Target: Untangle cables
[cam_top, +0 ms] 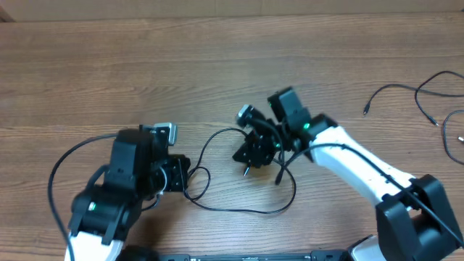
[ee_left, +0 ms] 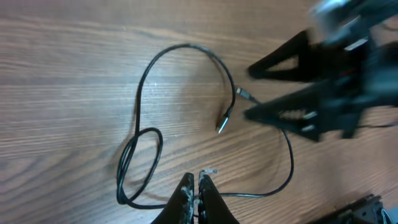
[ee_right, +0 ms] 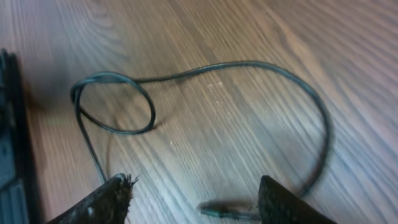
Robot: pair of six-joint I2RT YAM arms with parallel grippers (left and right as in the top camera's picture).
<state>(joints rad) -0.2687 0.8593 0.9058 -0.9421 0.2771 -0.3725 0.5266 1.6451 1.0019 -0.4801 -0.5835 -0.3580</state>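
Observation:
A thin black cable (ee_left: pixel 186 45) lies on the wooden table between my two grippers, with a small loop (ee_left: pixel 140 162) at its left and silvery plug ends (ee_left: pixel 224 122) in the middle. My left gripper (ee_left: pixel 198 182) is shut on nothing, well above the table; in the overhead view it sits at the lower left (cam_top: pixel 187 176). My right gripper (ee_right: pixel 196 190) is open and low over the table, with one plug end (ee_right: pixel 227 211) lying between its fingers. It shows mid-table in the overhead view (cam_top: pixel 250 156). The loop also shows in the right wrist view (ee_right: pixel 118 102).
More thin black cables (cam_top: pixel 395 88) lie apart at the far right of the table, near its edge. A thicker black cord (cam_top: pixel 61 163) curves round the left arm. The right arm's white body (cam_top: pixel 362 170) crosses the lower right.

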